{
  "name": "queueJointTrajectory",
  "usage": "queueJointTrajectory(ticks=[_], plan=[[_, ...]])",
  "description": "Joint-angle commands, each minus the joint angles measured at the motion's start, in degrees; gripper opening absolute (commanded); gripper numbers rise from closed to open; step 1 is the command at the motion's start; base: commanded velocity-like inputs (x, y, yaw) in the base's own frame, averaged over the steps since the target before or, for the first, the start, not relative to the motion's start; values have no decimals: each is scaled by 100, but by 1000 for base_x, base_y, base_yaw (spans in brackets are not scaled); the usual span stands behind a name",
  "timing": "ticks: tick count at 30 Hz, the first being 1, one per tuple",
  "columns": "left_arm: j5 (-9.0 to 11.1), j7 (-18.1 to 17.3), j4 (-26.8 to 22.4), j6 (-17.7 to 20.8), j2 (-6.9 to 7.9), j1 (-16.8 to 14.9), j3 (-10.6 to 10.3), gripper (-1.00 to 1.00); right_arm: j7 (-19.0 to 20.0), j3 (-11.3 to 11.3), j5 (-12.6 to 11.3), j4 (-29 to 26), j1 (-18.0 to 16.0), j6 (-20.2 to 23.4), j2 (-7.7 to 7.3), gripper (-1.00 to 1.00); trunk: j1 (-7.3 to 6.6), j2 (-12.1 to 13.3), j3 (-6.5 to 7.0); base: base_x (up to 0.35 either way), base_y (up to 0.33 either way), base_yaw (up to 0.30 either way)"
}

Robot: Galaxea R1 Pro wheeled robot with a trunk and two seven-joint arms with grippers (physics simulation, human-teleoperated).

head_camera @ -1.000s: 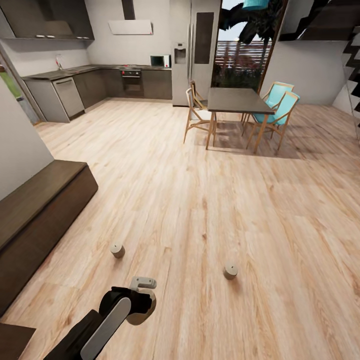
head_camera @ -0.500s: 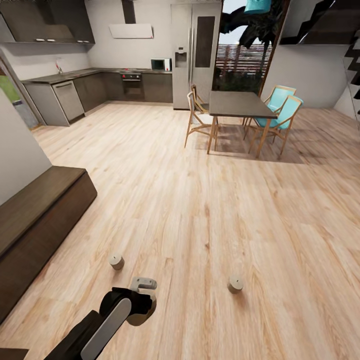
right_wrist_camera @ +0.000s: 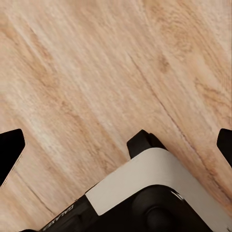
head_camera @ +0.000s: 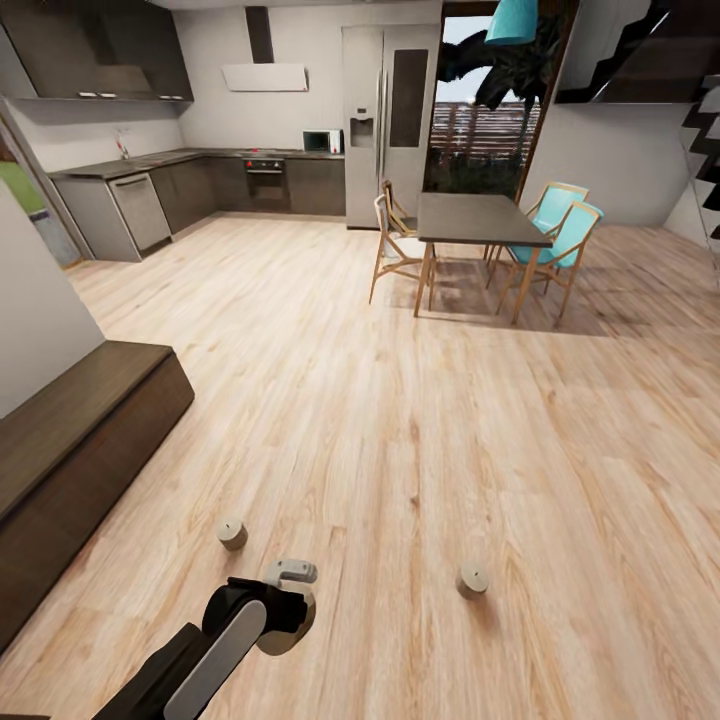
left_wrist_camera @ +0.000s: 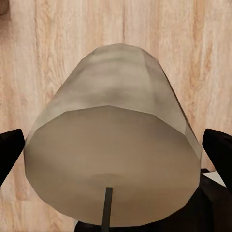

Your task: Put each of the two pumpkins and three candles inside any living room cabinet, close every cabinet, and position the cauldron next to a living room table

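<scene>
Pressed between my left gripper's (left_wrist_camera: pixel 116 159) dark fingers (left_wrist_camera: pixel 10 150) is a candle (left_wrist_camera: pixel 116 96), a stubby cream-tan cylinder with a short wick, so that gripper is shut on it. The left arm (head_camera: pixel 225 645) reaches in low at the head view's front. Two more candles stand upright on the wood floor, one (head_camera: pixel 232 534) just beyond the left wrist and one (head_camera: pixel 472 581) to the right. The long dark-brown cabinet (head_camera: pixel 80 430) runs along the left wall, with its fronts closed. My right gripper (right_wrist_camera: pixel 116 145) hangs open over bare floor. The pumpkins and the cauldron are out of view.
A dark dining table (head_camera: pixel 470 215) with wooden and teal chairs (head_camera: pixel 560 235) stands far ahead on the right. Grey kitchen units (head_camera: pixel 150 195) and a fridge (head_camera: pixel 390 110) line the back wall. Stairs (head_camera: pixel 700 120) rise at the far right. Open floor lies between.
The whole head view has shifted, so both floor candles sit lower in the picture. The candles themselves have not moved. My left arm keeps its pose.
</scene>
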Motion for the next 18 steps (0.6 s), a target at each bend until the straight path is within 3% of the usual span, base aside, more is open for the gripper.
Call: queueJointTrajectory(ticks=[1,18], plan=[[53,60,-4,4,5,-6,-13,-100,18,43,-61,4,-3,-22,-3,100,2,-3,5,205,0,0],[54,60,-10,4,6,-6,-22,-100,-20,43,-61,46,-3,-9,-3,100,2,-3,167,107,0,0]])
